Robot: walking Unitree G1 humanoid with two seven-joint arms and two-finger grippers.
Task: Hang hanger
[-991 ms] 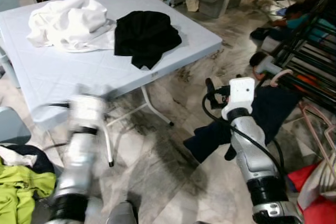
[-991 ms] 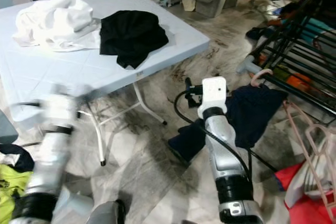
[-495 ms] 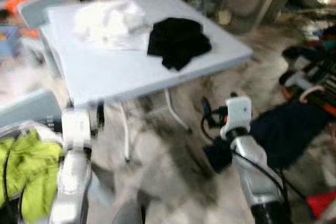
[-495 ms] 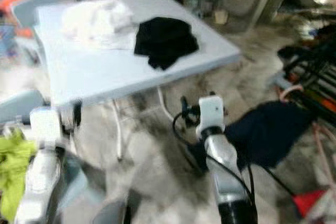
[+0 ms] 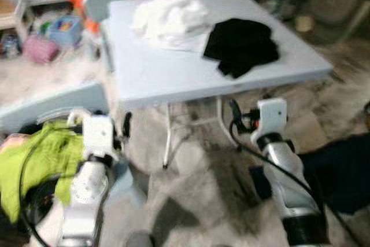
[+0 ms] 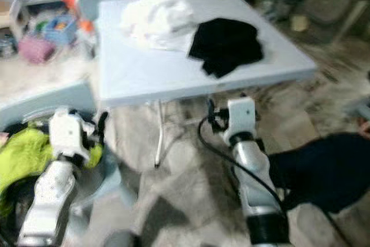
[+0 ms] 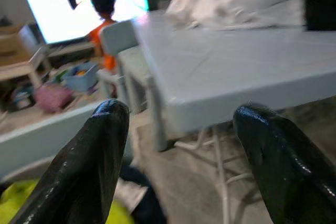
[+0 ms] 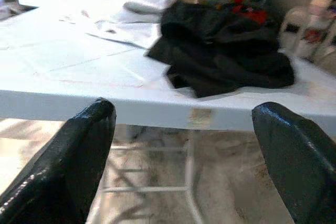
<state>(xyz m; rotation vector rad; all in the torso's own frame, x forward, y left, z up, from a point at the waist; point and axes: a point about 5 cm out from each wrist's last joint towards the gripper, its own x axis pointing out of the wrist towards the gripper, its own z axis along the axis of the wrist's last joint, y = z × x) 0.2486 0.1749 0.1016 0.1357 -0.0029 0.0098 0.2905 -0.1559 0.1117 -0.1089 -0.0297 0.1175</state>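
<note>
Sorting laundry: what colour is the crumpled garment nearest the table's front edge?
Black garment, clearest in the right wrist view.

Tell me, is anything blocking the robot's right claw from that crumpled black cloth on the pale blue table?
Nothing visible does. The open right gripper faces the crumpled black cloth across bare tabletop, short of the near edge of the pale blue table.
</note>
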